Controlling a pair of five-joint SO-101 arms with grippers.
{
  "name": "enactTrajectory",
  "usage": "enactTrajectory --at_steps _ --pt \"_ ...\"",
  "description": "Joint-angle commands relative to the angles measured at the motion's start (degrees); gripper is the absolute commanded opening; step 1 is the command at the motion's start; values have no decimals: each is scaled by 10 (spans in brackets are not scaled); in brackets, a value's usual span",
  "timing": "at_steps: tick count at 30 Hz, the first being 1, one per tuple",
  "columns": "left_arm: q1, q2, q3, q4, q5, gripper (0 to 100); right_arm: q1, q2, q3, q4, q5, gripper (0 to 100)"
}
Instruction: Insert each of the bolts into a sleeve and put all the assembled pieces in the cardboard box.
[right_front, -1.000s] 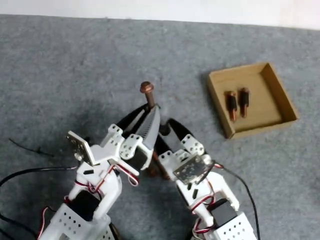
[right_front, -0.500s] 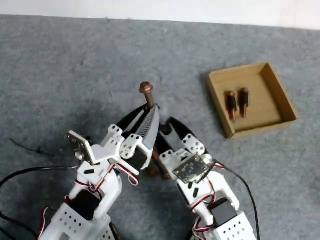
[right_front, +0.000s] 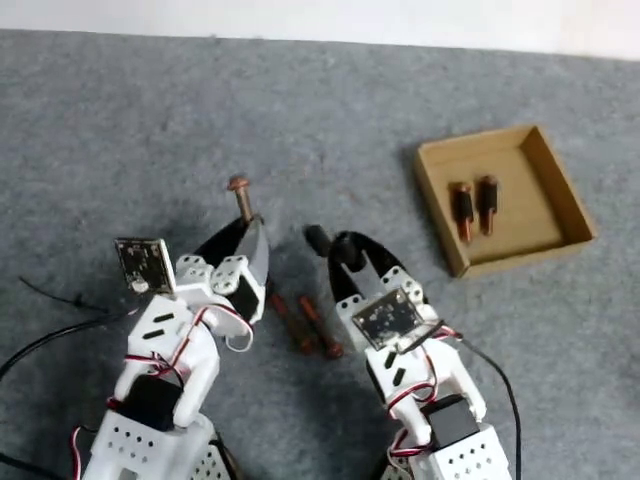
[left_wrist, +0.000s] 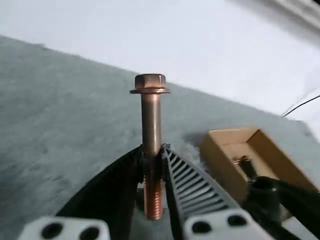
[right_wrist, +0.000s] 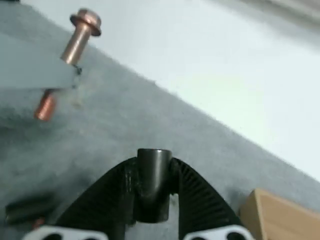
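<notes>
My left gripper is shut on the shank of a copper bolt, which stands upright with its head up. My right gripper is shut on a black sleeve, whose open end sticks out past the fingers. The two grippers are apart, left and right of the table's middle. In the right wrist view the bolt is off to one side, above the sleeve. The cardboard box sits at the right with two assembled pieces in it.
Two more pieces, copper with dark parts, lie on the grey carpet between the arms. The box's near wall shows beyond the bolt, with the right gripper's dark fingers in front of it. Open carpet lies at the far left.
The arms have drawn apart: the left one went left with the bolt, the right one went right with the sleeve. The pieces on the carpet between them have come into view.
</notes>
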Motion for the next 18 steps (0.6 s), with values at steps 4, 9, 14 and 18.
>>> enactTrajectory --at_steps 4,9,14,18 --pt "-55 -7 -33 77 -48 7 10 -7 70 80 4 4" --pt "-74 61 -22 79 -84 7 23 -6 69 116 4 4" --pt "-84 243 -65 45 -88 7 65 -6 70 143 -28 4" --pt "-106 396 -116 5 -88 7 65 -6 67 188 -31 4"
